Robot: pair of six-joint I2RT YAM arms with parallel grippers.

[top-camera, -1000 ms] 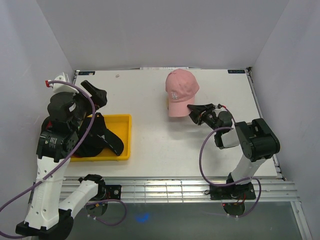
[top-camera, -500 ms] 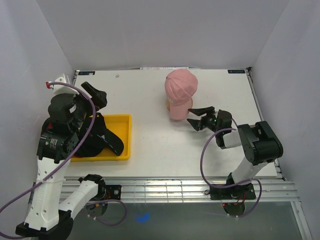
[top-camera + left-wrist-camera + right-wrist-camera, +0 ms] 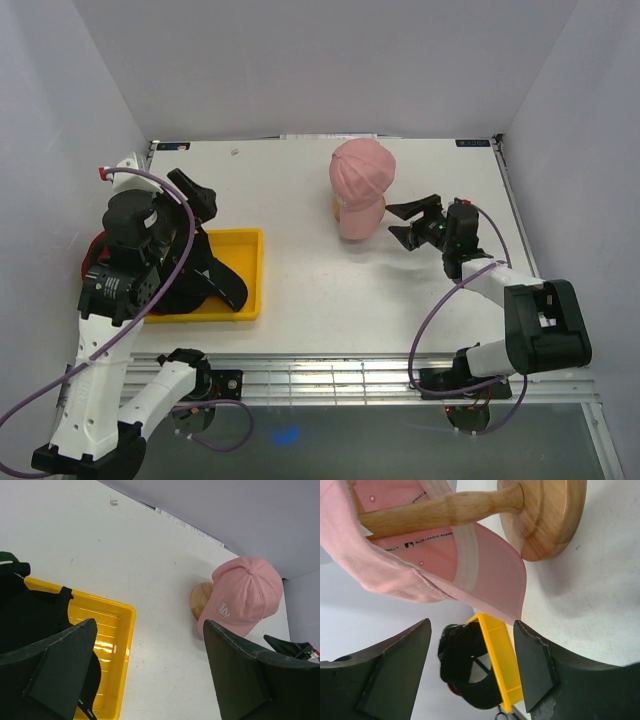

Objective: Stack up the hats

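Top external: my right end effector [image 3: 395, 224] stands open just beside the pink LA cap [image 3: 362, 178], which covers a wooden stand [image 3: 338, 208] near the surface's [image 3: 300, 180] far edge. My left end effector [image 3: 150, 625] gapes above the yellow tray [image 3: 250, 272]; its dark caps [image 3: 30, 620] are mostly hidden.

The pink cap [image 3: 362, 180], a white "LA" on its front, sits on the round-topped wooden stand [image 3: 201, 600] toward the far edge of the table [image 3: 290, 190], right of the middle; its curved brim dips toward the near edge; the dark caps [image 3: 212, 275], mostly black with a sliver of dark green showing, lie heaped in the yellow tray [image 3: 255, 262] by the left edge; one black brim curves toward the tray's near right corner.
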